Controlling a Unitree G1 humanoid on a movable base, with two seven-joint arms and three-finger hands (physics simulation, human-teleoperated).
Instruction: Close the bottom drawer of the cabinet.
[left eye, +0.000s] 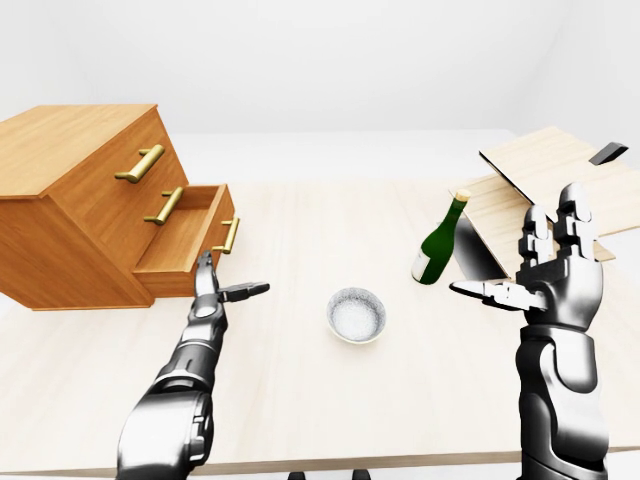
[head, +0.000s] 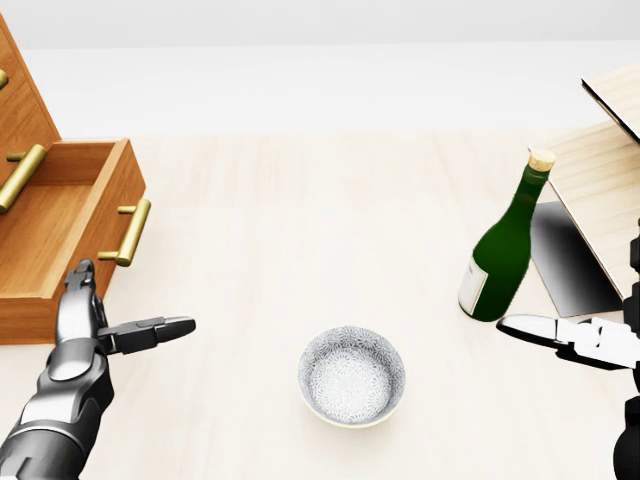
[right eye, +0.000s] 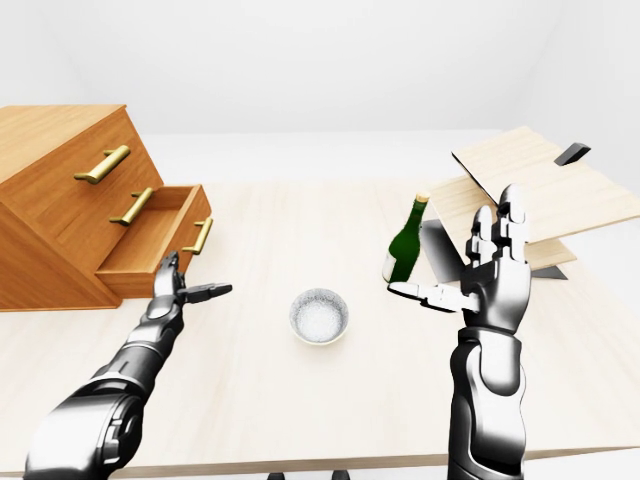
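The wooden cabinet (left eye: 70, 190) stands at the left of the table. Its bottom drawer (head: 45, 235) is partly pulled out, its brass handle (head: 128, 233) facing right. My left hand (head: 130, 300) is open, its upright fingers (head: 78, 285) against the lower end of the drawer's front panel and its thumb pointing right. My right hand (left eye: 520, 250) is open and empty, raised at the right beside the bottle, away from the cabinet.
A green bottle (head: 503, 245) with a cork stands at the right. A patterned white bowl (head: 352, 375) sits at the table's (left eye: 330, 400) middle bottom. Leaning wooden boards (left eye: 560, 170) stand at the far right. Two upper drawers with brass handles (left eye: 140, 163) are shut.
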